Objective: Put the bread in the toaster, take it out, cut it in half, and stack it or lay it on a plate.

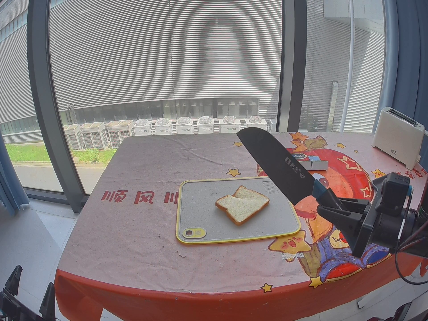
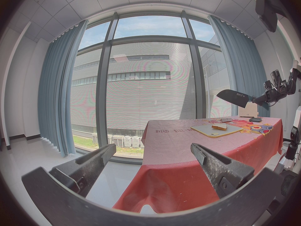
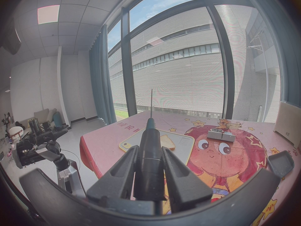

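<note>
A slice of white bread [image 1: 242,204] lies on the grey, yellow-rimmed cutting board [image 1: 200,210] in the middle of the table. My right gripper [image 1: 332,206] is shut on the handle of a black knife [image 1: 276,163], held in the air above the board's right end with the blade pointing up and left. In the right wrist view the gripper [image 3: 150,149] clamps the knife handle [image 3: 150,160], with the bread [image 3: 166,141] beyond it. The white toaster [image 1: 398,135] stands at the far right. My left gripper [image 2: 153,160] is open, low and off the table's left front corner.
A small grey block [image 1: 312,162] sits behind the knife on the patterned tablecloth. A dark square dish [image 3: 280,163] rests near the table's right edge. Large windows stand behind the table. The left half of the table [image 1: 133,219] is bare cloth.
</note>
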Tool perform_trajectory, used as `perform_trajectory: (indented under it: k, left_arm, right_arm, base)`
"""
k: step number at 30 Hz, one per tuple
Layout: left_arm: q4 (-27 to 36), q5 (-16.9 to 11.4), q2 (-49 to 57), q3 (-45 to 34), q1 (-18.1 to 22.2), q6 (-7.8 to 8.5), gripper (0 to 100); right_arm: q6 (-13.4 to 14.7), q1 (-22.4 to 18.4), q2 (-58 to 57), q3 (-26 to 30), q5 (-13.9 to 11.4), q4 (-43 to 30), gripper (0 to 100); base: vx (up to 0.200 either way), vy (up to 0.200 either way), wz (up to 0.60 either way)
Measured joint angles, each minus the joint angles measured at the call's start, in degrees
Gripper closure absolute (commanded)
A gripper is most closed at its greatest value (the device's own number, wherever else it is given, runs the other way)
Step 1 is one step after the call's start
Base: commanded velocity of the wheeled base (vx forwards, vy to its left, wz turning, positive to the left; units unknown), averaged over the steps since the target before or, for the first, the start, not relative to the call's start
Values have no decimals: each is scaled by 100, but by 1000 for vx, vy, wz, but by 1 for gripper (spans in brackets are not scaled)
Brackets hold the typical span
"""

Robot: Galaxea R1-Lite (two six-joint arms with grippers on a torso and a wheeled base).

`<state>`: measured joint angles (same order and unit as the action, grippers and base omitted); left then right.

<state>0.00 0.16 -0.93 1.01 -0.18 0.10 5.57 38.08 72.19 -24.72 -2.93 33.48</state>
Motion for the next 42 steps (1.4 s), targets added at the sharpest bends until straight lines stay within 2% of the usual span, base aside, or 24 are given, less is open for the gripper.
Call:
perform_trajectory:
  k: [31, 38, 42]
  left_arm:
    - [0, 0, 0, 0, 0, 0, 0]
    - [0, 0, 0, 0, 0, 0, 0]
    - [0, 0, 0, 0, 0, 0, 0]
  right_arm:
    - [-2, 161, -73, -57, -18, -11, 100]
    - [-130, 171, 121, -413, -16, -101, 100]
    - [-234, 171, 297, -833, -13, -514, 100]
  base:
    - [0, 0, 0]
    - [0, 0, 0]
    - [0, 0, 0]
